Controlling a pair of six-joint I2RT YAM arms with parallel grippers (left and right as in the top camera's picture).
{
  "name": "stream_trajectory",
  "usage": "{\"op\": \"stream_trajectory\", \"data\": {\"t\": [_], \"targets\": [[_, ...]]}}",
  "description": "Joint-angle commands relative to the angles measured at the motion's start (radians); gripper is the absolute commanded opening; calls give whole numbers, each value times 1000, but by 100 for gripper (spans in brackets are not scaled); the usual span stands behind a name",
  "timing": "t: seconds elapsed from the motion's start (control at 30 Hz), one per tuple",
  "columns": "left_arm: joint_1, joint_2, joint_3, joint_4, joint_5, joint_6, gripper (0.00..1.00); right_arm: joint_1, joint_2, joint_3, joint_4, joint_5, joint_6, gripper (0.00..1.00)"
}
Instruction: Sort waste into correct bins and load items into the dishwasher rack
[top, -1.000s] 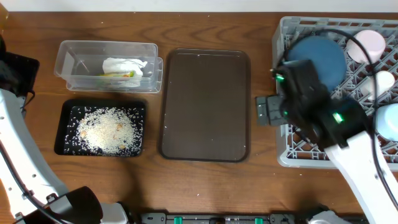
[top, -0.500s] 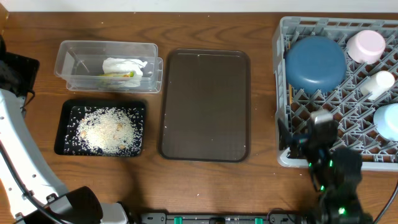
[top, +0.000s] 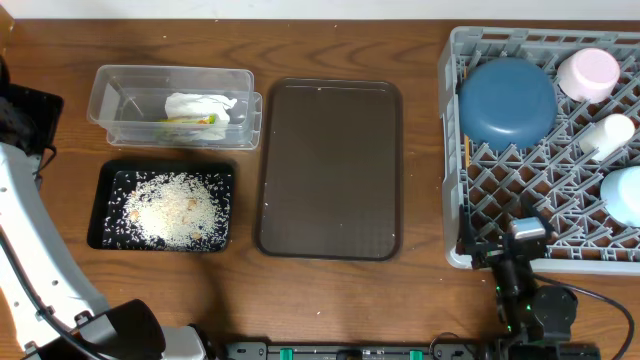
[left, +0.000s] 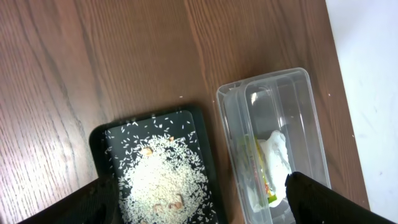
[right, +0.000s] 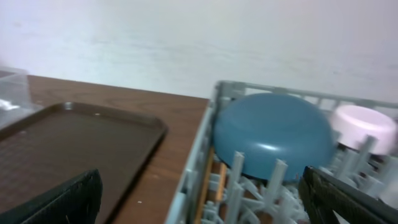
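The clear bin (top: 125, 100) holds the crumpled white napkin (top: 200, 106) and the green-yellow wrapper (top: 190, 121). White rice (top: 170, 208) lies in the black tray (top: 100, 200). The grey dishwasher rack (top: 520, 38) carries the dark blue bowl (top: 507, 102), pink cup (top: 588, 73), white piece (top: 610, 135), light blue bowl (top: 625, 195) and chopsticks (right: 208, 180) along its left wall. My right gripper (top: 503, 240) hangs open and empty at the rack's front left corner. My left gripper (left: 199, 183) is open and empty high above the rice (left: 158, 177) and the clear bin (left: 273, 137).
A large dark brown serving tray (top: 330, 170) lies between the bins and the rack. The left arm (top: 30, 250) runs along the table's left edge. Bare wood shows in front of the trays and behind them.
My right arm has drawn back from over the rack's left side to the table's front edge, uncovering the blue bowl. The left arm and all objects stay put.
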Motion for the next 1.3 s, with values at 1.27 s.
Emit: {"op": "stream_trajectory", "data": {"t": [1.27], "targets": [[12,10,-1,-24,-66,127,88,-7,-13,-2,-55,76,-13,99]]}}
